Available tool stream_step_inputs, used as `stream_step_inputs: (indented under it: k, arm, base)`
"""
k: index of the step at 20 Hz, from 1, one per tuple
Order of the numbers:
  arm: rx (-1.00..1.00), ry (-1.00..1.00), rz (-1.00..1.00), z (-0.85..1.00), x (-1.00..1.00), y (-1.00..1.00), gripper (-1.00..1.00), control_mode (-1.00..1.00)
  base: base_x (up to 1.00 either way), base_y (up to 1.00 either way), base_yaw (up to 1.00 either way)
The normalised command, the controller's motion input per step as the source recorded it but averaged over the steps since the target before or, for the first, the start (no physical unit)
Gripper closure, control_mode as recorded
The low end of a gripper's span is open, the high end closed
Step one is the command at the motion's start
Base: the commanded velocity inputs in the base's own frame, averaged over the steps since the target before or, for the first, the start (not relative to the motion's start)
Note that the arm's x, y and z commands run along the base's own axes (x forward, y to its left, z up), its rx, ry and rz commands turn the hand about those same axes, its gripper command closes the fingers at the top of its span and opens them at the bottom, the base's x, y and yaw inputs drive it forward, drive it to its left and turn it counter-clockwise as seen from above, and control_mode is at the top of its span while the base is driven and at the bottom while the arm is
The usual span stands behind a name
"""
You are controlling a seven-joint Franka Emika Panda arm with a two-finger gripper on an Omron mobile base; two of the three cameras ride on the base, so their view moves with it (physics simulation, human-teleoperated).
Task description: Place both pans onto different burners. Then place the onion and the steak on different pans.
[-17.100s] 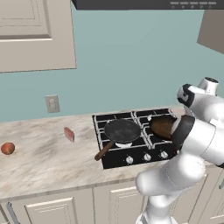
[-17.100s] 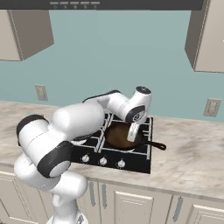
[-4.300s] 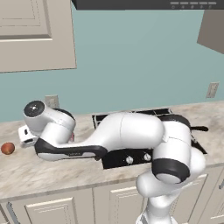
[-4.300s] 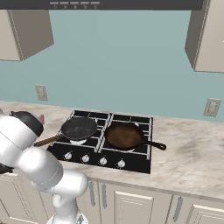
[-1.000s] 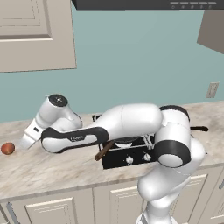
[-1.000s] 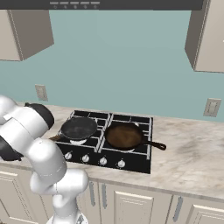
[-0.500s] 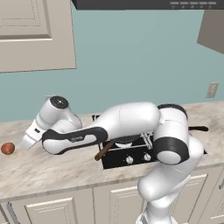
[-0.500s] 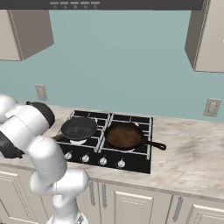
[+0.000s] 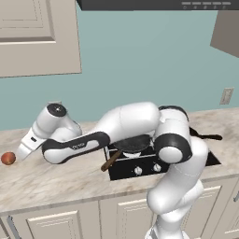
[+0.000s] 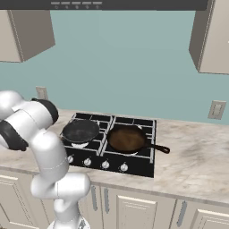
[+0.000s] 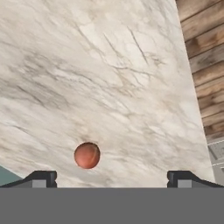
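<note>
The onion [image 9: 8, 158] lies on the marble counter at the far left, a small orange-brown ball. My gripper [image 11: 113, 179] hangs just to its right and above it, open, with nothing between its fingers. In the hand view the onion [image 11: 86, 155] sits left of centre, nearer the left fingertip [image 11: 41, 178]. The black pan [image 10: 80, 130] with the wooden handle [image 9: 111, 161] rests on the front left burner. On the burner to its right rests the reddish-brown pan [image 10: 126, 138]. The steak is hidden, probably behind my arm.
The black cooktop [image 10: 134, 165] has silver knobs along its front. In the left base view my outstretched arm [image 9: 116, 126] spans the counter between the cooktop and the onion. Bare marble counter [image 11: 109, 65] surrounds the onion; the counter edge and wooden floor [image 11: 203, 52] lie beyond.
Over several seconds the arm swung from the cooktop to the counter's left end and its hand came down beside the onion. In the last second it has moved a little further left, toward the onion.
</note>
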Motion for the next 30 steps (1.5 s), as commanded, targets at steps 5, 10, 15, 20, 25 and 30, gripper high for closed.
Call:
stream_step_inputs:
  k: [5,10,15,20,25,30]
  arm:
    - [0.00,0.00,0.00,-0.03,0.04,0.17,-1.00,-1.00]
    - [0.00,0.00,0.00,-0.05,0.01,0.13,-1.00,-1.00]
    - [0.00,0.00,0.00,-0.08,0.04,0.12,-1.00,-1.00]
    - [0.00,0.00,0.00,-0.11,0.12,0.10,-1.00,-1.00]
    - [0.00,-0.04,0.00,-0.11,0.17,0.05,-1.00,-1.00]
    - [0.00,-0.05,-0.01,-0.09,0.12,0.05,-1.00,-1.00]
  base:
    - [0.00,0.00,0.00]
    - [0.00,0.00,0.00]
    - [0.00,0.00,0.00]
    - [0.00,0.00,0.00]
    - [0.00,0.00,0.00]
    - [0.00,0.00,0.00]
